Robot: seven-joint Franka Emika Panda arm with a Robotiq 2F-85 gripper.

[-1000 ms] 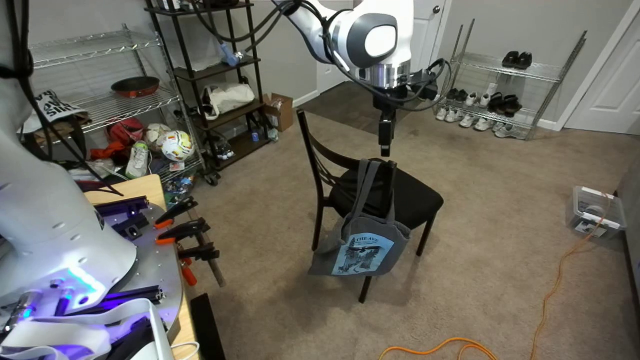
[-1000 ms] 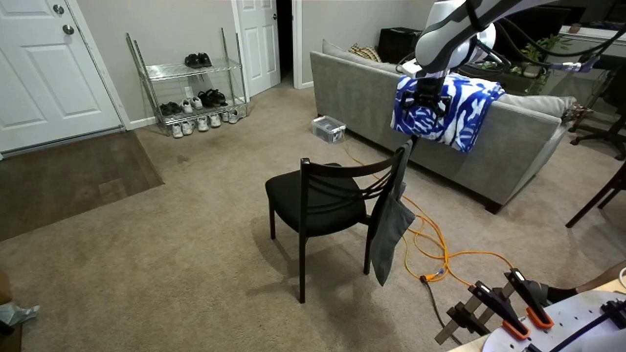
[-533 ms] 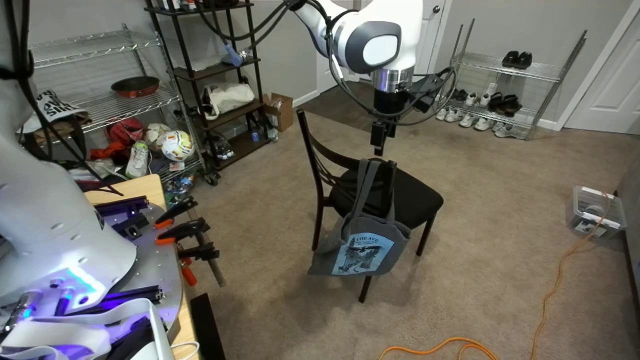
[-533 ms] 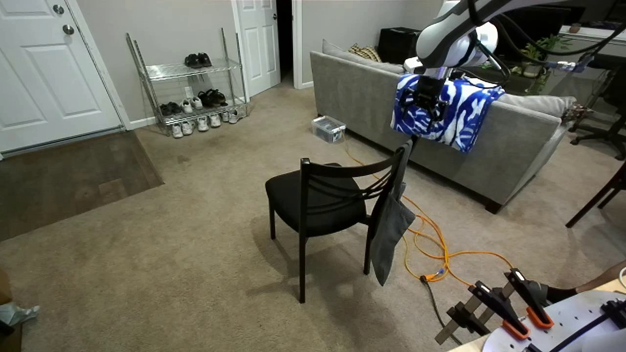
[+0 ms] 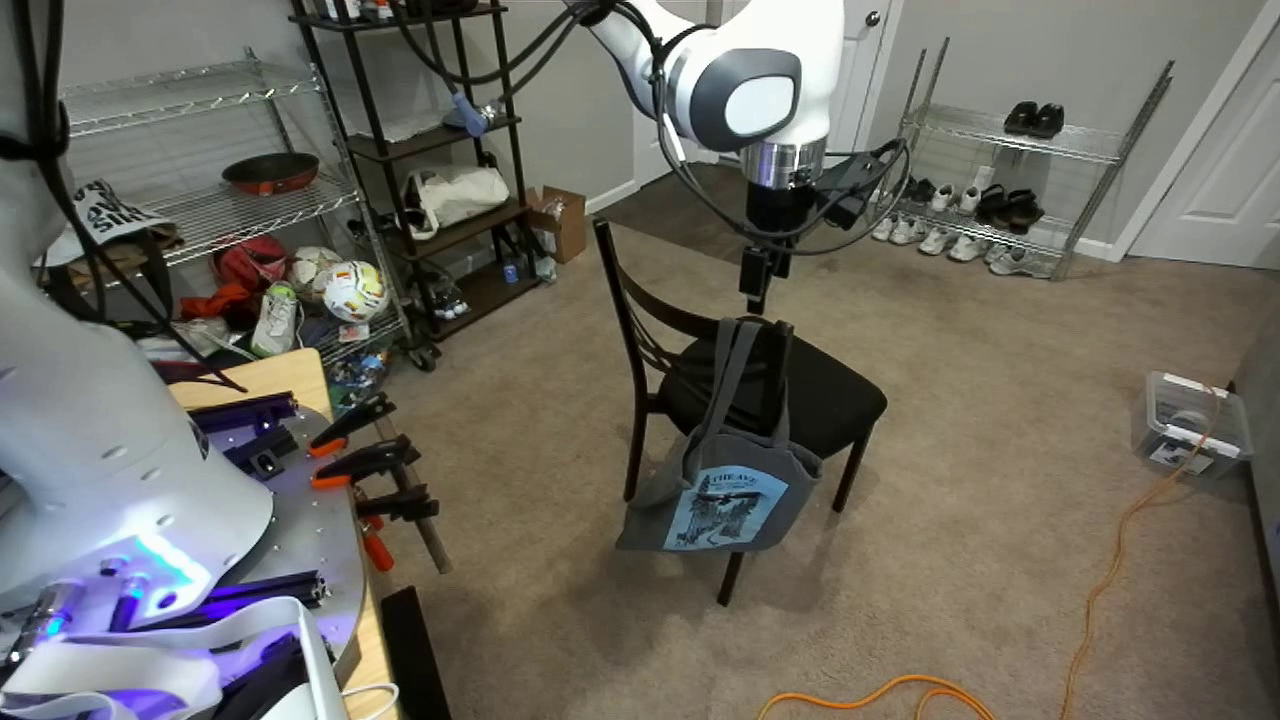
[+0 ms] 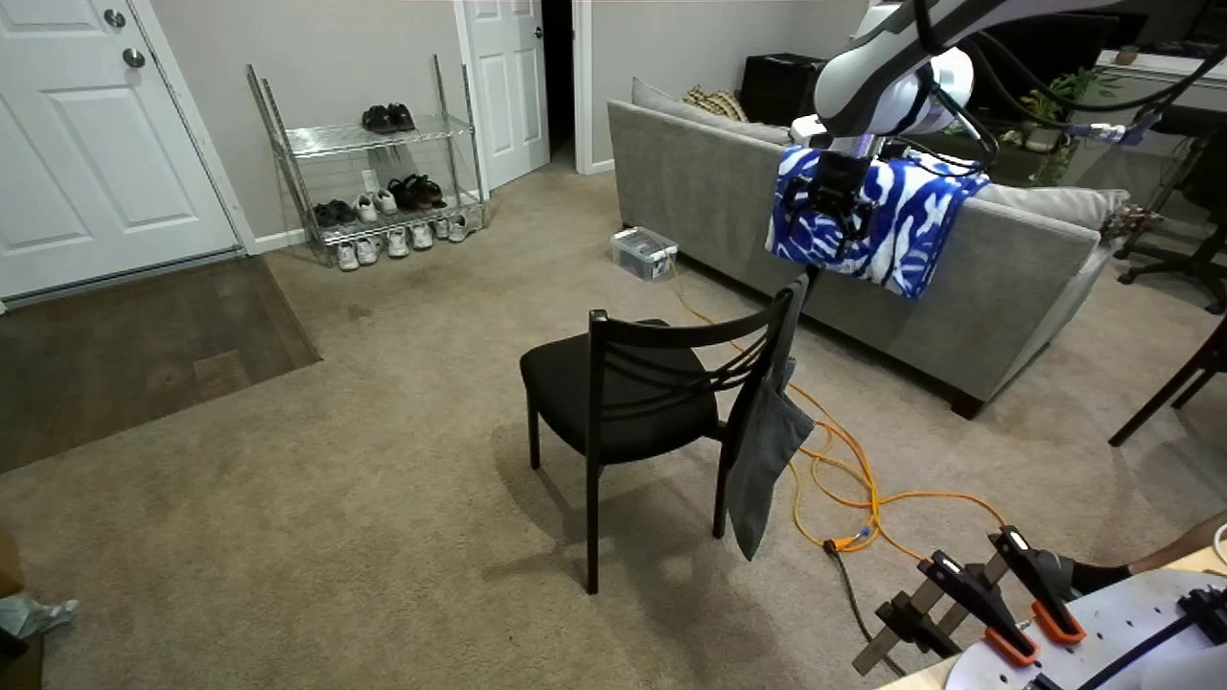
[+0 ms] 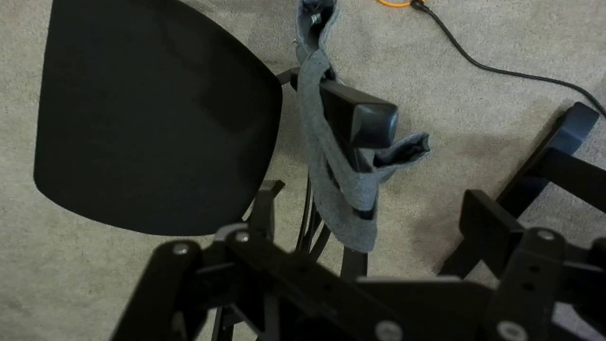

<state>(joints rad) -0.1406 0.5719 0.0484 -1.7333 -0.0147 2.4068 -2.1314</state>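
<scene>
My gripper [image 7: 376, 218] is open and empty, its two fingers spread wide apart in the wrist view. It points down above a corner of a black chair's back, and it shows in both exterior views [image 5: 755, 290] [image 6: 826, 230]. A grey tote bag [image 5: 725, 505] with a light blue print hangs by its straps from that corner post; it also shows in an exterior view [image 6: 767, 470]. In the wrist view the looped grey straps [image 7: 317, 128] lie around the dark post top [image 7: 374, 125], partly between and beyond the fingers. No contact shows. The black chair [image 5: 825, 395] stands on carpet.
A grey sofa [image 6: 709, 182] with a blue and white blanket [image 6: 920, 220] stands behind the gripper in an exterior view. An orange cord [image 6: 868, 479] and a clear bin [image 5: 1190, 425] lie on the floor. Shelves [image 5: 230, 200] and a clamped table [image 5: 320, 390] stand near the arm's base.
The arm and wrist have shifted and turned slightly, bringing the fingertips a little closer to the bag straps in view. In the last half second there is almost no movement. Chair and bag stay still.
</scene>
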